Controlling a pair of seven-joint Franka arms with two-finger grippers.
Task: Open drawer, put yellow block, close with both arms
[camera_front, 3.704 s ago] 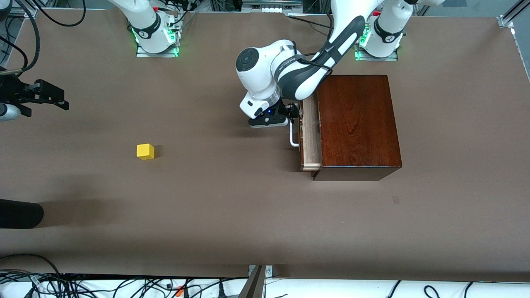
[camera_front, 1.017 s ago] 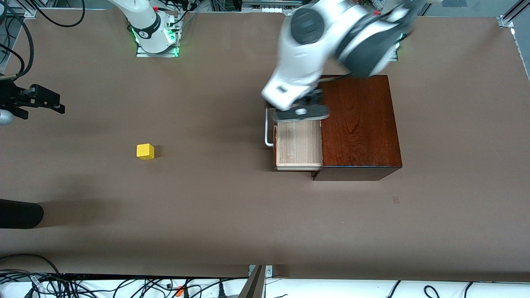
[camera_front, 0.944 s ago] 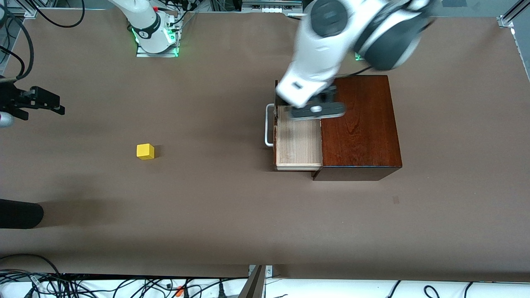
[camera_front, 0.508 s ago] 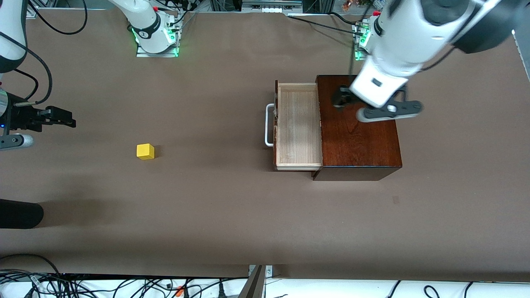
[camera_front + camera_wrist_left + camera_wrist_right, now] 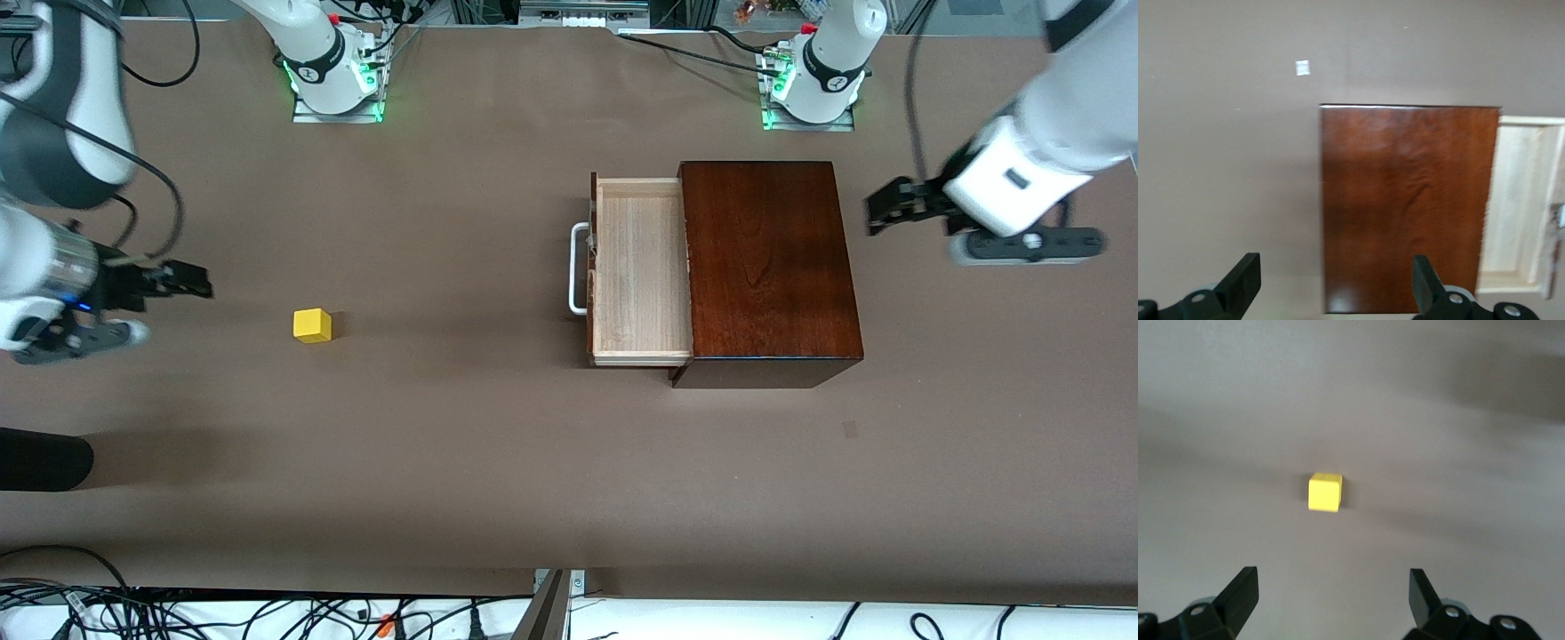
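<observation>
The drawer (image 5: 640, 267) stands pulled out of the dark mahogany box (image 5: 769, 267), and its pale wooden tray holds nothing. Its white handle (image 5: 578, 267) points toward the right arm's end of the table. The yellow block (image 5: 312, 325) sits alone on the brown table, well apart from the drawer. My right gripper (image 5: 197, 286) hovers open a short way from the block, which shows ahead of its fingers in the right wrist view (image 5: 1325, 492). My left gripper (image 5: 880, 209) hangs open in the air beside the box, at the left arm's end, facing the box top (image 5: 1405, 200).
A black rounded object (image 5: 44, 458) lies at the table's edge near the right arm's end. A small pale mark (image 5: 851, 429) is on the table nearer to the front camera than the box. Cables run along the nearest edge.
The left gripper pulled the drawer out, let go of the handle and swung up over the box to the left arm's end. The right gripper moved closer to the yellow block.
</observation>
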